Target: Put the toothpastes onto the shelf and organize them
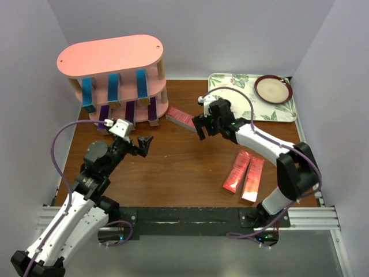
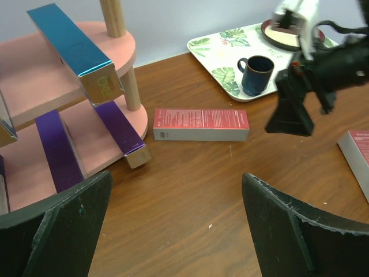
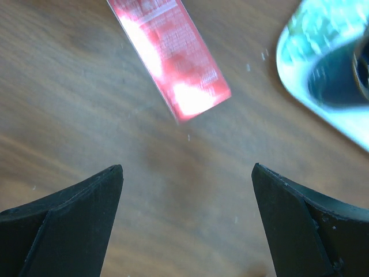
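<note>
The pink shelf stands at the far left. Three blue toothpaste cartons lie on its middle tier and three purple ones on the bottom tier. One red carton lies flat on the table just right of the shelf; it also shows in the left wrist view and the right wrist view. Two more red cartons lie side by side at the near right. My left gripper is open and empty over bare table near the shelf. My right gripper is open and empty, hovering just near of the lone red carton.
A floral tray sits at the far right with a dark-rimmed bowl and a dark blue mug on it. White walls close in the table on the left, back and right.
</note>
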`<state>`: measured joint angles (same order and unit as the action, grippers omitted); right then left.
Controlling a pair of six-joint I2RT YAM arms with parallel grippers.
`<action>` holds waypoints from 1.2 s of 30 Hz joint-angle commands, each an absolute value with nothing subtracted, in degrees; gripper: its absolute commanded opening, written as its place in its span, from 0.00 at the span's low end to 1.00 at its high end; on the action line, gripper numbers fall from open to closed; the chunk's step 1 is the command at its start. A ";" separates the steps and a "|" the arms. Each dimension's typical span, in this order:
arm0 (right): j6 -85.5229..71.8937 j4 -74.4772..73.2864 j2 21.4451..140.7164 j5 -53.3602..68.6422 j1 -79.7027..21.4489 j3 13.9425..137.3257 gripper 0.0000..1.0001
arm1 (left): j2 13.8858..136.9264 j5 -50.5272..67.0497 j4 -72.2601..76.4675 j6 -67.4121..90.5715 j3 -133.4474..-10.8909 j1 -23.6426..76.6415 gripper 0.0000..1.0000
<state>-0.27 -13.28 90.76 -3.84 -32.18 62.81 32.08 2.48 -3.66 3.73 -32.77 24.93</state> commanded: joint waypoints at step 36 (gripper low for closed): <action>10.38 -19.43 107.50 8.87 -31.38 73.58 0.34 | 32.43 3.96 -2.55 1.67 -31.73 23.73 1.00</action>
